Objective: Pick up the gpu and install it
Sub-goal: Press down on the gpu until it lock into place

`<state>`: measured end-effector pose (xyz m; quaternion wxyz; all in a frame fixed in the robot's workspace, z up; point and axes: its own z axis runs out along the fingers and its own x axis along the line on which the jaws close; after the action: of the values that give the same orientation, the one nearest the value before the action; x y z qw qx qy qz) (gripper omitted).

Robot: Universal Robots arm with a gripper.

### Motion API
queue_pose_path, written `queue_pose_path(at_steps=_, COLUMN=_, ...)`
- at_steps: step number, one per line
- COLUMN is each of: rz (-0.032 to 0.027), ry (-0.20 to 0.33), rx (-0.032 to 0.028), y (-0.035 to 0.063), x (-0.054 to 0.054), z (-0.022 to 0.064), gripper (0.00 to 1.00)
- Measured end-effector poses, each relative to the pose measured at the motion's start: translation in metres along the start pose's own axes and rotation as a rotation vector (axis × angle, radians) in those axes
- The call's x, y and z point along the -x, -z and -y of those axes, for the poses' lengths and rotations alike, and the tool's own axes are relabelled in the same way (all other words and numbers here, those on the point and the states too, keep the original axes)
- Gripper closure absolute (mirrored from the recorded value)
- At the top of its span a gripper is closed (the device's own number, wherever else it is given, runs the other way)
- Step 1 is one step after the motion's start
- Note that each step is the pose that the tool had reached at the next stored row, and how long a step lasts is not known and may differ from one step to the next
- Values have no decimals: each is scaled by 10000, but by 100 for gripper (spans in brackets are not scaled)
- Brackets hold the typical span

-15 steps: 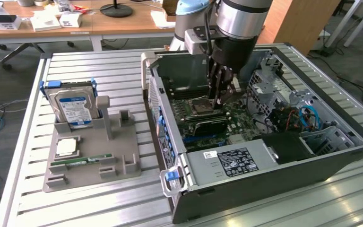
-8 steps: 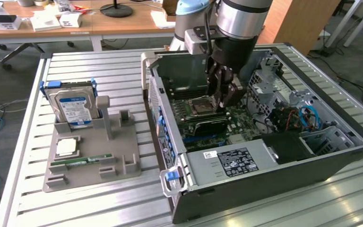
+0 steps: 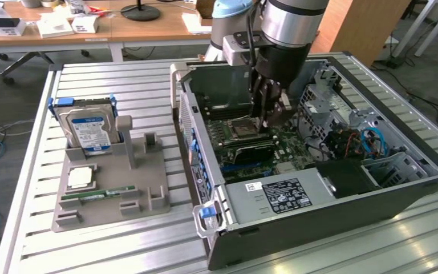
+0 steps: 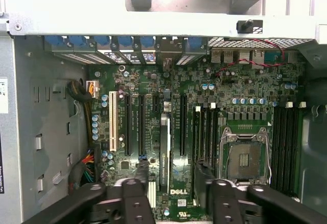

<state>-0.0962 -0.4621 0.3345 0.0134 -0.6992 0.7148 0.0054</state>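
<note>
Computer case (image 3: 318,222): dark sheet-metal box, lying open on slatted metal table (image 3: 112,245), walls around gripper (image 4: 171,178). Green motherboard (image 4: 245,91) beneath gripper. Gpu (image 4: 165,142): thin flat dark card, standing on edge in slot, directly beneath gripper, between fingers (image 4: 203,175). Long axis parallel to neighbouring black slots (image 4: 182,124), far end toward blue clips (image 4: 102,41). Gripper spread wide, fingers clear of card, holding nothing.

Your wrist view gives the gpu (image 4: 164,137) edge-on, its faces unseen; the gripper (image 4: 171,168) is cut by the frame edge, and the label (image 3: 278,194) print is unreadable.
</note>
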Motion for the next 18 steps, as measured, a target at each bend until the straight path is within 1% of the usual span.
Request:
queue_pose_path(at_steps=3, rz=0, ry=0, rx=0, y=0, x=0, z=0, gripper=62)
queue_pose_path(at_steps=4, rz=0, ry=0, rx=0, y=0, x=0, z=0, gripper=62)
queue_pose_path(at_steps=7, rz=0, ry=0, rx=0, y=0, x=0, z=0, gripper=79)
queue_pose_path(at_steps=9, rz=0, ry=0, rx=0, y=0, x=0, z=0, gripper=79)
queue_pose_path(at_steps=11, rz=0, ry=0, rx=0, y=0, x=0, z=0, gripper=89)
queue_pose_path(at_steps=18, rz=0, ry=0, rx=-1, y=0, x=0, z=-2, gripper=89)
